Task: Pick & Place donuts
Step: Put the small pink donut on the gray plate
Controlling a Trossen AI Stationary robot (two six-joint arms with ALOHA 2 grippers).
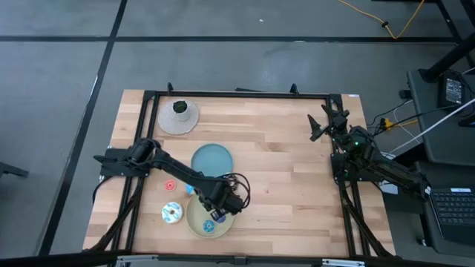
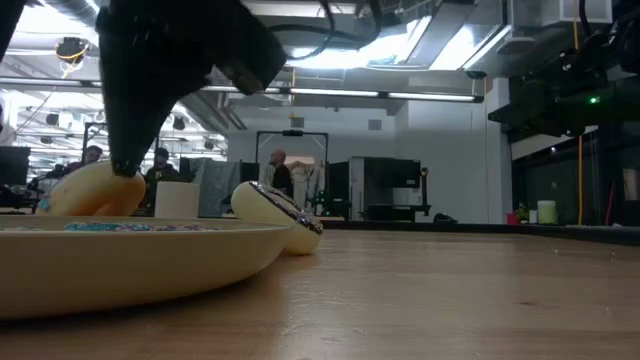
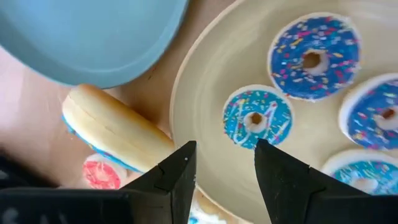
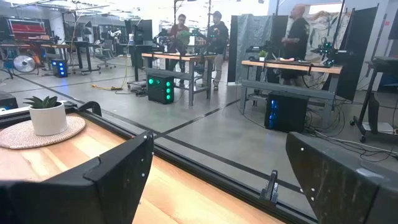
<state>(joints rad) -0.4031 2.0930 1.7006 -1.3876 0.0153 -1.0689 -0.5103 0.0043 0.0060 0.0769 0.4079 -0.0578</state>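
While empty and parted, left gripper (image 3: 224, 163) jaws above beige plate (image 3: 205, 81) beside small blue donut (image 3: 257, 117); right jaws apart.

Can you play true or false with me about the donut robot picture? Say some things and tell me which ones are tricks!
1. The left gripper is over the beige plate. True.
2. The left gripper is squeezing a donut. False: its fingers are open with nothing between them.
3. Blue sprinkled donuts lie on the beige plate. True.
4. The blue plate is full of donuts. False: no donuts show on it.
5. The right gripper is helping at the beige plate. False: it waits open at the table's far right corner.
6. A small potted plant sits on a round mat. True.
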